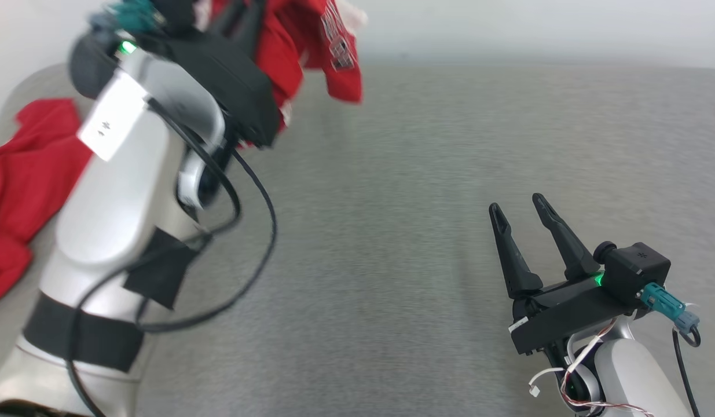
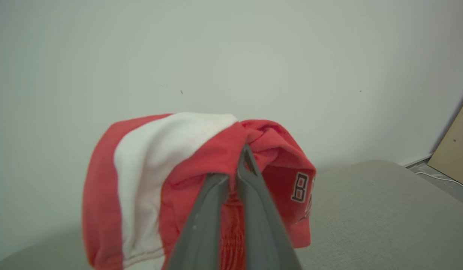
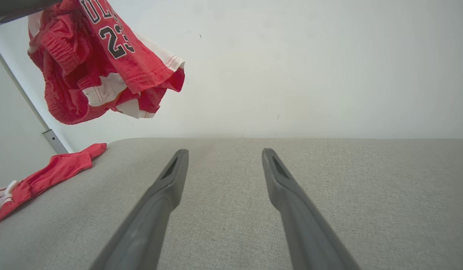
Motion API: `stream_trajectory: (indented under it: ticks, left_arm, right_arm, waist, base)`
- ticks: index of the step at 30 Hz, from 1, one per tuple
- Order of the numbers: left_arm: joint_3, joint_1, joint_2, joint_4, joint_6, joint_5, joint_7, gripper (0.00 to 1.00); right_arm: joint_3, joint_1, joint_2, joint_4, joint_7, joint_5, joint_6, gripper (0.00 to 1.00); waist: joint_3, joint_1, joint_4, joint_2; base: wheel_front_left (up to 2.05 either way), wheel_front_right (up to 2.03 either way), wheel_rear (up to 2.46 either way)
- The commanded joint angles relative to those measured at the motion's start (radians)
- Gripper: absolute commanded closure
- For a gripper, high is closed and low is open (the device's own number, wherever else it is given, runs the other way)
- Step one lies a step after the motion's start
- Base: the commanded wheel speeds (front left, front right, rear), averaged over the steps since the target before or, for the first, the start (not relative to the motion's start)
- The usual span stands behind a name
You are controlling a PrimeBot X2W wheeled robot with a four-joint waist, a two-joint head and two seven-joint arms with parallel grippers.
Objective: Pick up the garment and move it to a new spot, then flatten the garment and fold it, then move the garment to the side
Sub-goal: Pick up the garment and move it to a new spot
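A red garment (image 1: 328, 52) with white stripes and black numbers hangs bunched in the air above the far left of the grey surface. My left gripper (image 2: 238, 165) is shut on the garment (image 2: 149, 168), its two fingers pinched into a red fold near the top. In the right wrist view the garment (image 3: 104, 63) dangles at the upper left, well above the surface. My right gripper (image 1: 516, 202) rests low at the near right, open with nothing between its fingers (image 3: 175, 176). It is far from the cloth.
A second red piece of clothing (image 1: 27, 168) lies crumpled at the left edge of the grey fabric-covered table (image 1: 421, 174), also seen from the right wrist (image 3: 55, 170). A pale wall stands behind the table. My left forearm (image 1: 120, 220) and its cable cross the near left.
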Motion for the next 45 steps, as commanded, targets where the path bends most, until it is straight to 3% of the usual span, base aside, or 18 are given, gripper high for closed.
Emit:
stream_trajectory:
  ticks: [1,11,22,23,24,25,35,45]
  left_arm:
    - [-0.016,0.029,-0.003,-0.013,-0.003,0.004,0.005,1.00]
    - [-0.135,0.141,-0.014,0.010,-0.021,0.022,0.126,1.00]
    - [-0.239,0.262,-0.028,0.042,-0.049,-0.009,0.306,1.00]
    - [-0.244,0.267,-0.029,0.034,-0.050,-0.011,0.311,0.82]
    - [-0.245,0.274,-0.031,0.035,-0.045,-0.020,0.327,0.13]
    - [-0.247,0.280,-0.031,0.027,-0.044,-0.024,0.329,0.00]
    - [-0.205,0.308,-0.003,-0.099,0.012,-0.069,0.392,0.00]
    - [-0.149,0.362,0.090,-0.246,0.097,-0.115,0.548,0.00]
  right_arm:
    - [0.000,-0.010,-0.004,0.001,-0.008,0.011,0.003,0.00]
    - [0.002,-0.023,-0.003,0.003,-0.026,0.028,0.003,0.00]
    - [0.002,-0.021,-0.003,0.022,-0.041,0.040,0.003,0.00]
    - [0.003,-0.020,-0.004,0.024,-0.042,0.041,0.003,0.00]
    - [0.003,-0.019,-0.004,0.025,-0.043,0.041,0.003,0.00]
    - [0.004,-0.018,-0.004,0.026,-0.043,0.041,0.003,0.00]
    - [-0.003,0.000,-0.004,0.041,-0.040,0.037,0.003,0.00]
    - [0.007,0.012,-0.004,0.034,-0.022,0.029,0.003,0.00]
  waist:
    - [-0.025,0.0002,-0.088,0.0001]
    - [0.013,0.0002,-0.191,0.0001]
    - [0.009,0.0002,-0.201,0.0001]
    - [0.008,0.0002,-0.198,0.0001]
    - [0.006,0.0002,-0.194,0.0001]
    - [0.004,0.0002,-0.191,0.0001]
    - [-0.031,0.0002,-0.150,0.0001]
    - [-0.055,0.0002,-0.137,0.0001]
  base:
    - [0.00,0.00,0.00]
    - [0.00,0.00,0.00]
    - [0.00,0.00,0.00]
    - [0.00,0.00,0.00]
    - [0.00,0.00,0.00]
    - [0.00,0.00,0.00]
    - [0.00,0.00,0.00]
    - [0.00,0.00,0.00]
